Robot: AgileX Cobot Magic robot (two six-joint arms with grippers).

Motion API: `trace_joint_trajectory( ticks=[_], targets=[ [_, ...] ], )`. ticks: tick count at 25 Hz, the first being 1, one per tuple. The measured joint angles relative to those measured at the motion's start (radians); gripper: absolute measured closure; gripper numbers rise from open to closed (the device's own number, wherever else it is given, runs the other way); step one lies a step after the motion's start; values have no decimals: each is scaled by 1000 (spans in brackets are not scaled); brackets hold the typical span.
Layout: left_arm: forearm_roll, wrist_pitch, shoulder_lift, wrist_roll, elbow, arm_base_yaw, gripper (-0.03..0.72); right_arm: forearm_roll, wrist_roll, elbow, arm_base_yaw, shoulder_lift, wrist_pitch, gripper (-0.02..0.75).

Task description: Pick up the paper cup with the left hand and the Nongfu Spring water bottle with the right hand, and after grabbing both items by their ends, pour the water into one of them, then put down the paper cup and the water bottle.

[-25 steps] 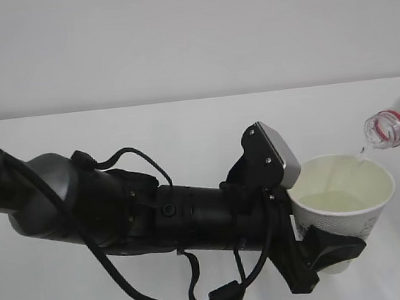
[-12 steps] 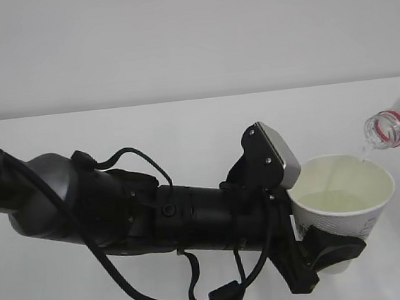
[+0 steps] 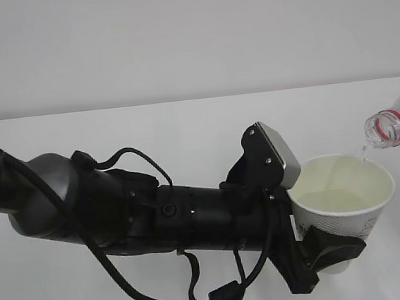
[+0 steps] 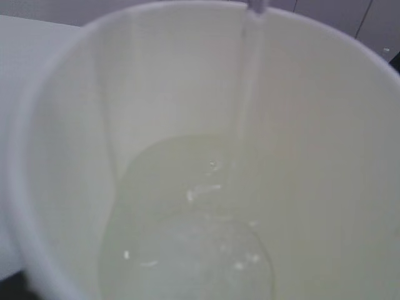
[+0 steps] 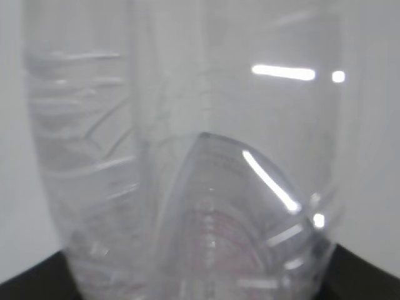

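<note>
Over on the right, my left hand is clamped low on the cup, bottle tipped above its rim, thin stream of water going in. Paper's soft and getting heavier, so no squeezing. Right hand is cut off; the bottle base fills its view, apparently gripped, but I can't tell.

The bottle's neck hangs over the cup's right rim; bare tabletop lies behind.

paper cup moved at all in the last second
No. The paper cup sits at the same spot below the table's back edge as before.
</note>
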Motion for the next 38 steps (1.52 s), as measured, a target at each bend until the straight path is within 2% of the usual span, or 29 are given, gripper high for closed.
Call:
trace_joint_trajectory(
  ticks=[38],
  targets=[
    [2,0,0,0,0,0,179,1,-8,0,0,0,-3,300]
  ],
)
